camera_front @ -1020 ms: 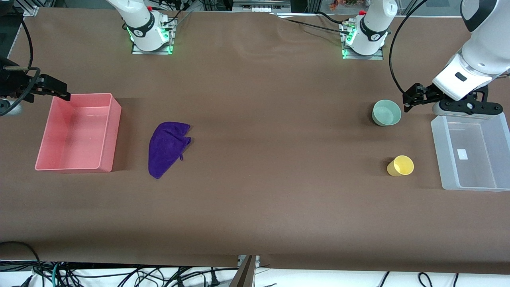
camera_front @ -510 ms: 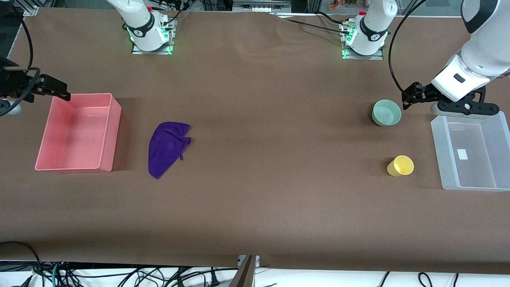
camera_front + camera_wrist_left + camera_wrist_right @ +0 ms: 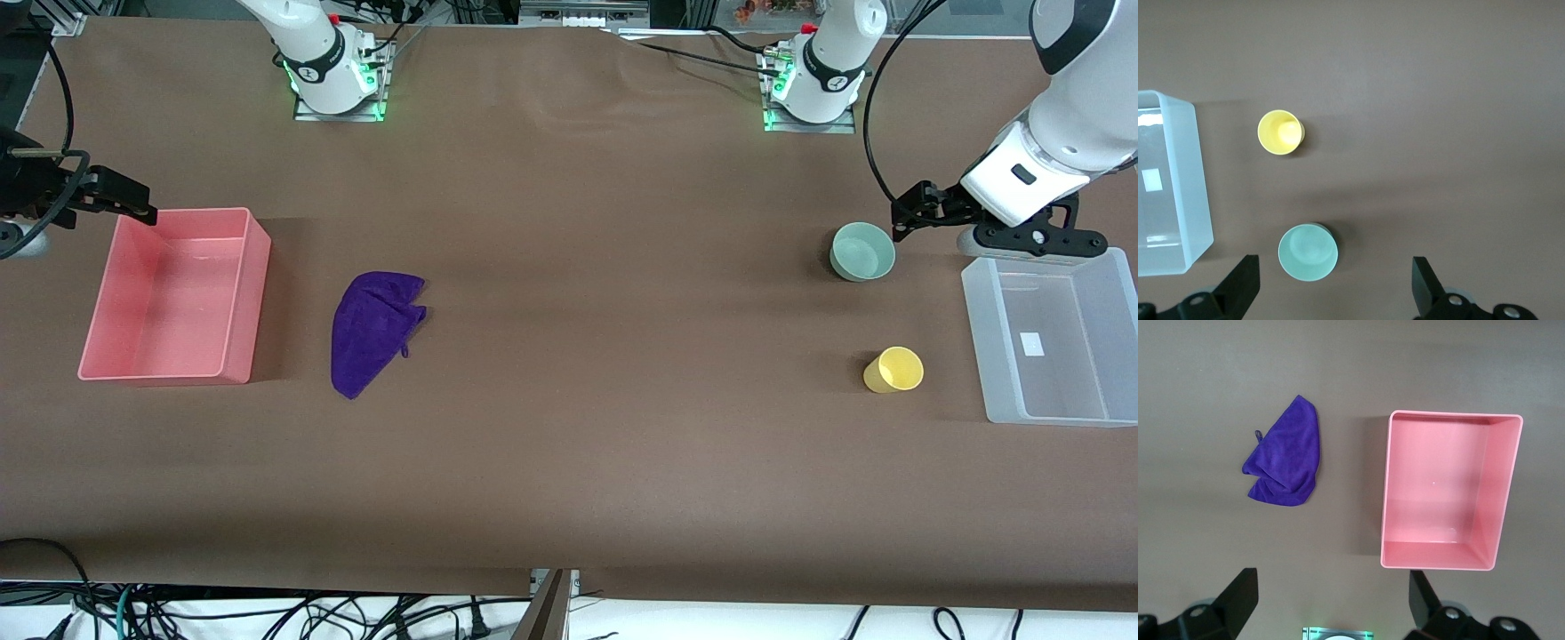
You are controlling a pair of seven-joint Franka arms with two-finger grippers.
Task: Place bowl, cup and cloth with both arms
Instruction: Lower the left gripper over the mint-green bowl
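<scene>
Both grippers hang with fingers spread wide, holding nothing.

The left gripper hovers beside the bowl and the clear bin; the cup stands nearer the front camera than the bowl. The right gripper hangs over the pink bin's edge, at the right arm's end of the table, with the cloth lying flat just beside that bin.

clear plastic bin: cut by frame edge, beside left gripper
right gripper: cut by left frame edge
</scene>
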